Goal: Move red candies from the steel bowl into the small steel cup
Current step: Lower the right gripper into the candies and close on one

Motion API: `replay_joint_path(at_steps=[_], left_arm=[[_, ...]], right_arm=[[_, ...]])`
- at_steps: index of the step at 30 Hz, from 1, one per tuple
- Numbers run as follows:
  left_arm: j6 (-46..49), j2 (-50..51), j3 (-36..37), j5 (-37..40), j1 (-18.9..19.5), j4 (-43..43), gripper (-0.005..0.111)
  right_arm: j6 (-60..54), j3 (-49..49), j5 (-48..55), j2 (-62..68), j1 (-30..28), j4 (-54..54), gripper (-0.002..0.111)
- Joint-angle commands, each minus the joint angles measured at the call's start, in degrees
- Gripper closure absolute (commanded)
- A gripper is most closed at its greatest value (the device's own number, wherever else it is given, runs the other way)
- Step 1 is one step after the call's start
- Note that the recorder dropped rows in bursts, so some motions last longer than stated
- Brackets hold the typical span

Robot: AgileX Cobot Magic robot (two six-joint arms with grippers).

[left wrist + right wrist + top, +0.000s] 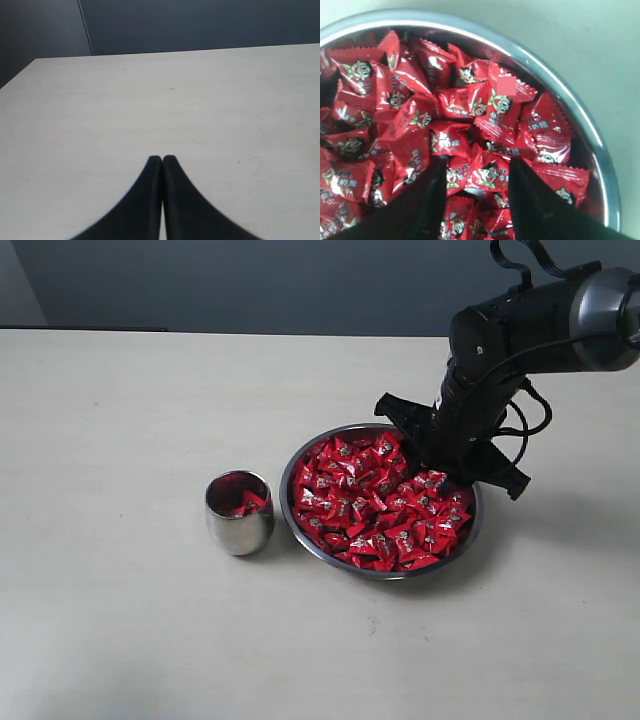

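Observation:
The steel bowl [385, 574] sits right of the table's middle, heaped with red candies [375, 505]. To its left stands the small steel cup [238, 528], upright, with a few red candies [250, 503] inside. My right gripper [435, 462] hovers above the far right side of the bowl. In the right wrist view that gripper [477, 162] is open, its fingertips hovering above the red candies [445, 107] with one candy [487, 176] seen between them, close to the bowl's rim [560, 85]. My left gripper [162, 159] is shut and empty above bare table, outside the exterior view.
The pale tabletop [120, 420] stretches wide to the left and in front of the cup. A dark wall [250, 280] runs behind the table's far edge. The right arm [540, 320] and its cables hang over the table's back right.

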Motion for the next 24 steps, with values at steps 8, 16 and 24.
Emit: replay_joint_path(at_steps=[8,16,24], left_arm=[[-0.08,-0.27,0.26,-0.45,-0.38,0.11,0.106],[-0.08,-0.27,0.26,-0.45,-0.38,0.11,0.106],[-0.08,-0.27,0.26,-0.45,-0.38,0.11,0.106]], right_arm=[[-33.95,-0.68,2.48,0.75,0.07,3.99,0.069],[-44.71,-1.25,6.03,0.75,0.07,4.30,0.069],[-54.94,-1.25,7.50,0.75,0.07,4.45,0.069]])
